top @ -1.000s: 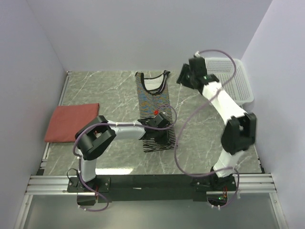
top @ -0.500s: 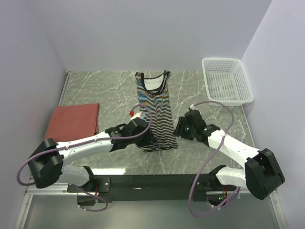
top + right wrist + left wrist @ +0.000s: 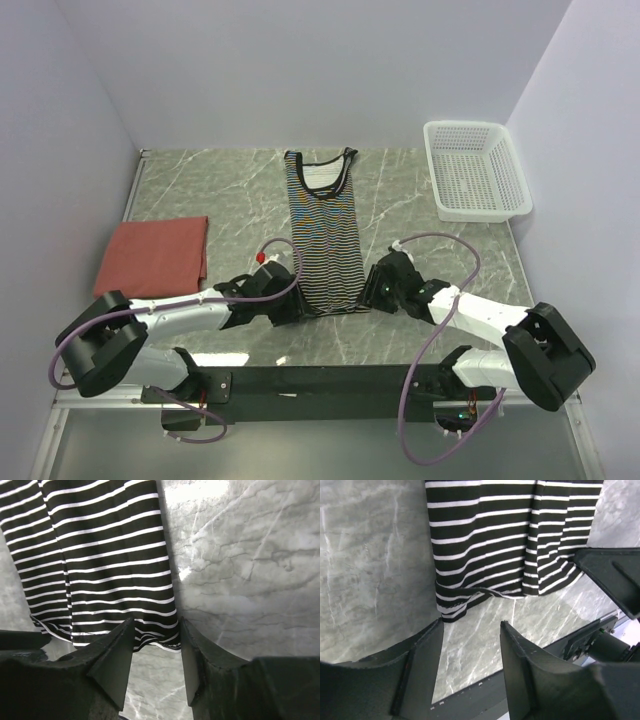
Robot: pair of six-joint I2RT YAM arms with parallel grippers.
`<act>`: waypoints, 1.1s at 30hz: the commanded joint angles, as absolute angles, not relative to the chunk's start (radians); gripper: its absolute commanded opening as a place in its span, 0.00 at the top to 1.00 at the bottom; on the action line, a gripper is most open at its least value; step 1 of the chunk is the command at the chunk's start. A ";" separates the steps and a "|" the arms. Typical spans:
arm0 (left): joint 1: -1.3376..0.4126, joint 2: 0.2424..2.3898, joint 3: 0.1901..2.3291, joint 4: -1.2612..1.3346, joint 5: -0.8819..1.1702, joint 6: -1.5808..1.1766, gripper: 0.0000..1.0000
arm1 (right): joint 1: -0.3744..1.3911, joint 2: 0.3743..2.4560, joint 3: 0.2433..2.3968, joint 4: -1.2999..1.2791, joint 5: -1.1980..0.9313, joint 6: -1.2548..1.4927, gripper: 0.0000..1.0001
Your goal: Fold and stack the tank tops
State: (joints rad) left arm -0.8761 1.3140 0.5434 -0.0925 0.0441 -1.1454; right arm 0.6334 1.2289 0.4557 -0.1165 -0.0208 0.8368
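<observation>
In the top view, the striped tank top is lying flat on the marble table, in the middle of the frame. Its long axis is running from the upper part of the frame down to the lower part, leaning a little to the right at the bottom. The neckline is pointing to the top of the frame and the hem is pointing down, toward the arm bases. The cloth is looking like a long narrow strip.

The left gripper is hovering low at the lower left corner of the hem, and the right gripper is hovering at the lower right corner. The brick-red tank top is lying folded at the left side of the frame, well apart from the striped one. The white mesh basket is standing at the upper right.

The wrist views are showing what the top view is hiding. In the left wrist view the jaws are standing spread, with only bare table between them, and the hem corner just above them is curling under itself. In the right wrist view the jaws are also standing spread, and the hem corner is showing in the gap between the tips; I cannot tell whether they are touching it.
</observation>
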 commanded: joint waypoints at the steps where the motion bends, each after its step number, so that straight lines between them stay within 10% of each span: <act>1: -0.867 1.333 0.517 -0.028 0.052 -1.167 0.46 | 0.650 1.244 0.405 -0.086 -0.011 0.876 0.52; 14: -0.864 1.436 0.514 -0.051 -0.067 -1.204 0.51 | 0.683 1.282 0.382 -0.066 -0.002 0.888 0.74; 21: -0.865 1.440 0.528 -0.100 -0.086 -1.175 0.94 | 0.687 1.267 0.420 -0.109 -0.002 0.867 1.00; 33: -0.972 1.221 0.500 -0.270 -0.107 -1.186 0.99 | 0.761 1.115 0.413 -0.241 0.035 0.890 1.00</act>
State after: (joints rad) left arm -0.9215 1.2568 0.5179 -0.1631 -0.0666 -1.1904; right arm 0.7292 1.1687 0.4232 -0.1513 -0.0151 0.8825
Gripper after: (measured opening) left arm 0.023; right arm 0.057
